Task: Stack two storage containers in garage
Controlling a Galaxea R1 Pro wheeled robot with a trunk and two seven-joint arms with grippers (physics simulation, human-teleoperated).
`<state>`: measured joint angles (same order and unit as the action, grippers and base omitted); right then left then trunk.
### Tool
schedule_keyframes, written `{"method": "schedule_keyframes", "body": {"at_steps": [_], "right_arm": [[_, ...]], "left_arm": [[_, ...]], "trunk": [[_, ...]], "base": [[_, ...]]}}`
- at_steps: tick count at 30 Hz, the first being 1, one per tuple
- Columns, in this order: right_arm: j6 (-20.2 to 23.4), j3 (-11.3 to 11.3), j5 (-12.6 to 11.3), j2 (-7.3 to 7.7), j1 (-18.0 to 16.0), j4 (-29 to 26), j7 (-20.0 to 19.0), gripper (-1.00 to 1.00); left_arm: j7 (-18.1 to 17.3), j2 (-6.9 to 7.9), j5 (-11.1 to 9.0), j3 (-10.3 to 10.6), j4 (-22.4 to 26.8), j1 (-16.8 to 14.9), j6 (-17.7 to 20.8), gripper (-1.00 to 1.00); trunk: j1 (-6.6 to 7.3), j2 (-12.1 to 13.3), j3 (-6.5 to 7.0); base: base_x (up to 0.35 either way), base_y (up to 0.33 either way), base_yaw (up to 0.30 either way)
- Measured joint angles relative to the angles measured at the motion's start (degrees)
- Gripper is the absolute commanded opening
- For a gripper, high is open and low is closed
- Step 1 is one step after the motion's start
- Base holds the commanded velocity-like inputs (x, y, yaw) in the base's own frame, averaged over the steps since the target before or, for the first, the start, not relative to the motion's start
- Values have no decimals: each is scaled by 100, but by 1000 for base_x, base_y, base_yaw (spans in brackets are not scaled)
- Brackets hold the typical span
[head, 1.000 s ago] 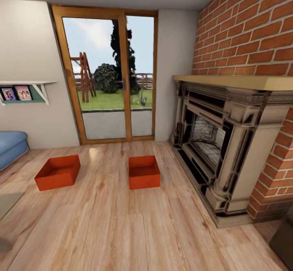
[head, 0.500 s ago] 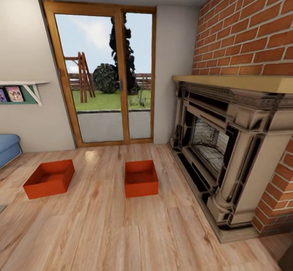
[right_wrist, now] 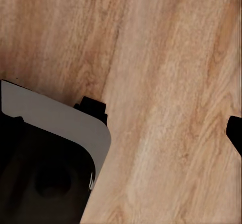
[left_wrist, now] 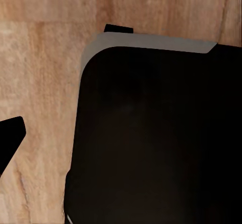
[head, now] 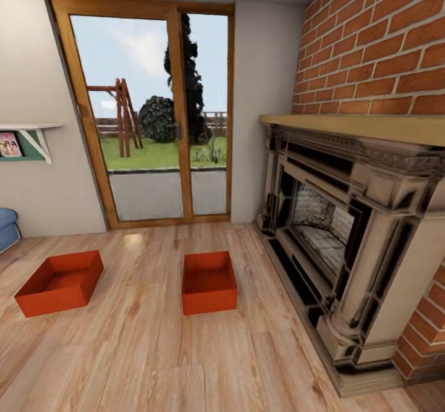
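Ahead, two storage containers point(head: 209, 282) point(head: 59, 282) (both empty) sit beside fireplace point(head: 346, 239); hand states unclear.

Matt, smooth red-orange storage containers point(head: 59, 283) point(head: 209, 282) sit on glossy light wood plank flooring point(head: 154, 356); rough brick wall point(head: 383, 41); wood-framed glass doors point(head: 148, 115).

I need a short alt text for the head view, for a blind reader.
Two red-orange open-topped boxes, one left and one centre, sit apart on the light wood plank floor, before wood-framed glass doors; an ornate dark fireplace stands right.
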<state>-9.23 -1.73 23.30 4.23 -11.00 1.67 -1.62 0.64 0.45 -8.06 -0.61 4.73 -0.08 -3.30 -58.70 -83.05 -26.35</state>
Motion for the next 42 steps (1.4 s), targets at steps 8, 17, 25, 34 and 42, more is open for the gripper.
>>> {"method": "schedule_keyframes", "body": {"at_steps": [8,17,25,34,42], "right_arm": [[-1,0,0,6,0,0,2,100],[-1,0,-2,6,0,0,0,100],[-1,0,0,4,0,0,-2,100],[-1,2,-12,-25,0,0,-1,100],[-1,0,-36,-21,0,0,5,100]], "left_arm": [[1,0,0,1,1,0,0,100],[0,0,0,-4,0,0,0,100],[2,0,0,-1,0,0,0,100],[0,0,0,0,0,0,0,100],[1,0,0,-3,0,0,0,100]], "trunk": [[0,0,0],[0,0,0],[0,0,0],[0,0,0],[0,0,0]], "base": [[316,-96,0],[316,-88,0],[319,-5,0],[321,0,2],[321,0,198]]}}
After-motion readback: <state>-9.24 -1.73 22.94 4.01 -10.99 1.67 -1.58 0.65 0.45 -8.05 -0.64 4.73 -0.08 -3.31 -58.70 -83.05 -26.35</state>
